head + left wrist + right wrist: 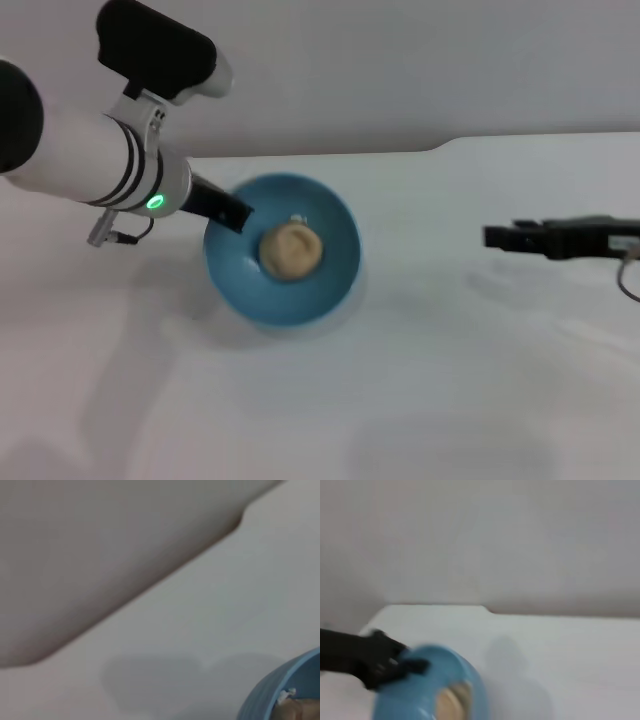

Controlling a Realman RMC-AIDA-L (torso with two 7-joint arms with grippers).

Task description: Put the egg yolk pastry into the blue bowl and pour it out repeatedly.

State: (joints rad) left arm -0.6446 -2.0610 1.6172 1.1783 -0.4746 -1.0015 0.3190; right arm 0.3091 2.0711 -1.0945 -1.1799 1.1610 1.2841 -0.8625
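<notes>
Your left end effector (232, 213) is clamped on the rim of the blue bowl (335, 262) at its left side; the bowl is tipped, its glossy inside facing up toward the head camera; the egg yolk pastry (291, 250) lies inside it, near the middle, touching the inner wall. The bowl sits over the white counter (420, 380), left of centre. Your right end effector (492, 237) hangs well apart on the right, above the counter; you cannot tell from these views whether its fingers are spread or closed.
</notes>
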